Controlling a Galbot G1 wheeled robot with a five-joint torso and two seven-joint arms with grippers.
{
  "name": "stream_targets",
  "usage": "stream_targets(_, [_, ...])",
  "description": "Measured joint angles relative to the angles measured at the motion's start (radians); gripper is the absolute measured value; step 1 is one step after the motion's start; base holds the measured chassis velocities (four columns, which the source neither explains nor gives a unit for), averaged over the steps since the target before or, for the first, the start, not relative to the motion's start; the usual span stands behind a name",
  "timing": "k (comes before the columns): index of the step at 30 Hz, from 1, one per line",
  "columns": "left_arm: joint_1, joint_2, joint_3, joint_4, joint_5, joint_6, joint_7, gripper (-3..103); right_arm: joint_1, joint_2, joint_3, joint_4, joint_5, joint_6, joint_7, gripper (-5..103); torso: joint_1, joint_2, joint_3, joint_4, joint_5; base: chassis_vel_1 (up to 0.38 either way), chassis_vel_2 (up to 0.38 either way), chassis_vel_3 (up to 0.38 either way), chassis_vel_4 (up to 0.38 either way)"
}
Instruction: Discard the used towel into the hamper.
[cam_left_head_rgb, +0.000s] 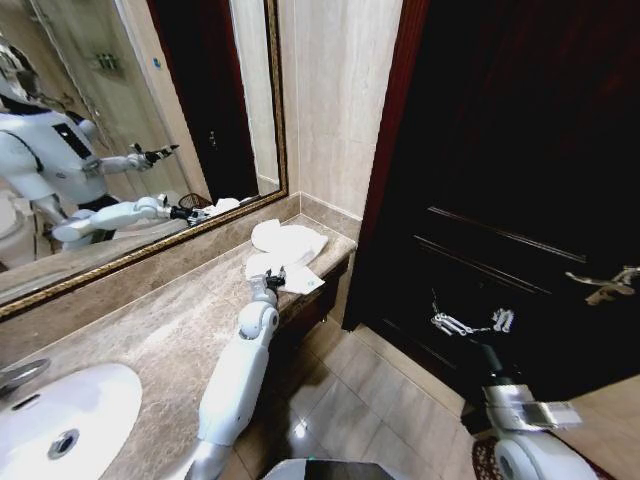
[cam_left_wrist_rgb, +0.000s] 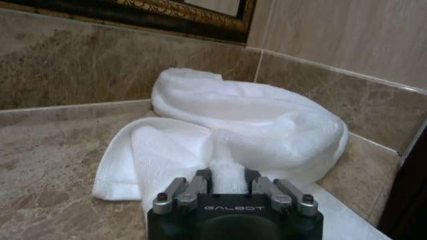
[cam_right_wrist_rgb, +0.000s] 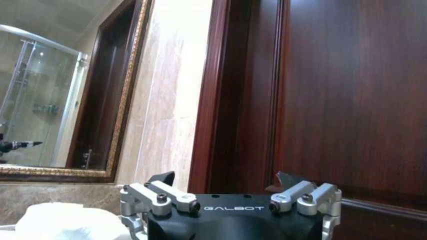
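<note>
A white crumpled towel lies at the far right end of the marble counter, against the wall corner. My left gripper reaches to its near edge. In the left wrist view the left gripper is closing on a raised fold of the towel. My right gripper hangs in the air before the dark door, away from the counter. The right wrist view shows the right gripper open and holding nothing, with the towel low at the side. The hamper is partly in view under my right arm.
A white sink is set in the counter's near left end. A gold-framed mirror runs along the wall behind. A dark wooden door with a metal handle stands on the right. A pale tiled floor lies below the counter edge.
</note>
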Motion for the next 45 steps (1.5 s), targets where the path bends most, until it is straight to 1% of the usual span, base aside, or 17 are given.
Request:
stream_targets(2, [0.003,0.004,0.000,-0.003,0.000,-0.007,0.003,26,0.001,0.002,-0.001,0.000,0.000,0.000,0.000,100,0.000,0.000,0.000,0.0000,0.0000,0.000,0.000,0.000,0.000])
stream_targets(3, [0.003,0.004,0.000,-0.003,0.000,-0.007,0.003,26,0.001,0.002,-0.001,0.000,0.000,0.000,0.000,100,0.000,0.000,0.000,0.0000,0.0000,0.000,0.000,0.000,0.000])
stream_targets(6, [0.016,0.007,-0.005,-0.027,0.003,-0.012,0.012,14,0.002,0.003,-0.002,-0.001,0.000,0.000,0.000,100,0.000,0.000,0.000,0.0000,0.0000,0.000,0.000,0.000,0.000])
stream_targets(7, [0.016,0.007,-0.005,-0.027,0.003,-0.012,0.012,14,0.002,0.003,-0.002,-0.001,0.000,0.000,0.000,100,0.000,0.000,0.000,0.0000,0.0000,0.000,0.000,0.000,0.000])
stream_targets(9, [0.030,0.006,-0.007,-0.047,0.006,-0.013,0.014,7,0.002,0.003,-0.002,-0.001,-0.001,0.002,0.000,100,0.000,0.000,0.000,0.0000,-0.0001,0.000,0.000,0.000,0.000])
stream_targets(11, [0.033,0.005,-0.007,-0.052,0.006,-0.014,0.014,4,0.002,0.003,-0.002,-0.001,-0.001,0.002,0.000,100,0.000,0.000,0.000,0.0000,-0.0001,0.000,0.000,0.000,0.000])
stream_targets(15, [0.046,0.004,-0.008,-0.071,0.006,-0.016,0.017,3,0.004,0.002,-0.002,0.000,-0.001,0.002,0.000,100,0.000,0.000,0.000,0.0000,-0.0001,0.000,0.000,0.000,0.000])
stream_targets(20, [0.067,0.003,-0.017,-0.105,0.003,-0.040,0.027,3,0.004,0.005,-0.003,0.001,-0.001,0.002,0.000,100,0.000,0.000,0.000,0.0000,-0.0001,0.000,0.000,0.000,0.000])
stream_targets(25, [0.116,0.005,-0.029,-0.160,0.002,-0.102,0.050,3,0.005,0.006,-0.005,0.006,-0.002,0.002,-0.001,100,0.000,0.000,0.000,-0.0001,-0.0001,0.000,0.000,0.000,0.000])
stream_targets(26, [0.146,0.005,-0.037,-0.189,0.002,-0.128,0.061,3,0.006,0.008,-0.006,0.007,-0.002,0.003,-0.001,100,0.000,0.000,0.000,-0.0001,-0.0001,0.000,0.000,0.000,0.000])
stream_targets(27, [0.146,0.005,-0.037,-0.189,0.002,-0.128,0.061,3,0.006,0.008,-0.006,0.007,-0.002,0.003,-0.001,100,0.000,0.000,0.000,-0.0001,-0.0001,0.000,0.000,0.000,0.000])
stream_targets(31, [0.245,0.018,-0.065,-0.294,-0.005,-0.218,0.119,3,0.009,0.024,-0.006,0.019,0.000,0.009,0.000,100,0.000,0.000,0.000,-0.0001,-0.0001,0.000,0.000,0.000,0.000])
stream_targets(36, [0.299,0.035,-0.092,-0.377,-0.020,-0.244,0.147,3,0.015,0.028,-0.010,0.023,0.004,0.012,0.000,100,0.000,0.000,0.000,-0.0001,0.0000,0.000,0.000,0.000,0.000])
stream_targets(40, [0.373,0.035,-0.116,-0.483,-0.016,-0.274,0.176,3,0.030,0.028,-0.017,0.027,0.010,0.012,0.003,100,0.000,0.000,0.000,0.0000,0.0000,0.000,0.000,0.000,0.000])
stream_targets(42, [0.418,0.027,-0.124,-0.539,-0.004,-0.292,0.186,3,0.033,0.026,-0.021,0.031,0.013,0.012,0.004,100,0.000,0.000,0.000,0.0001,0.0001,0.000,0.000,0.000,0.000])
stream_targets(44, [0.431,0.024,-0.126,-0.553,0.002,-0.301,0.190,3,0.033,0.026,-0.022,0.032,0.014,0.012,0.004,100,0.000,0.000,0.000,0.0000,0.0000,0.000,0.000,0.000,0.000])
stream_targets(45, [0.458,0.017,-0.133,-0.585,0.028,-0.329,0.199,3,0.036,0.025,-0.022,0.035,0.017,0.012,0.005,100,0.000,0.000,0.000,-0.0001,0.0000,0.000,0.000,0.000,0.000])
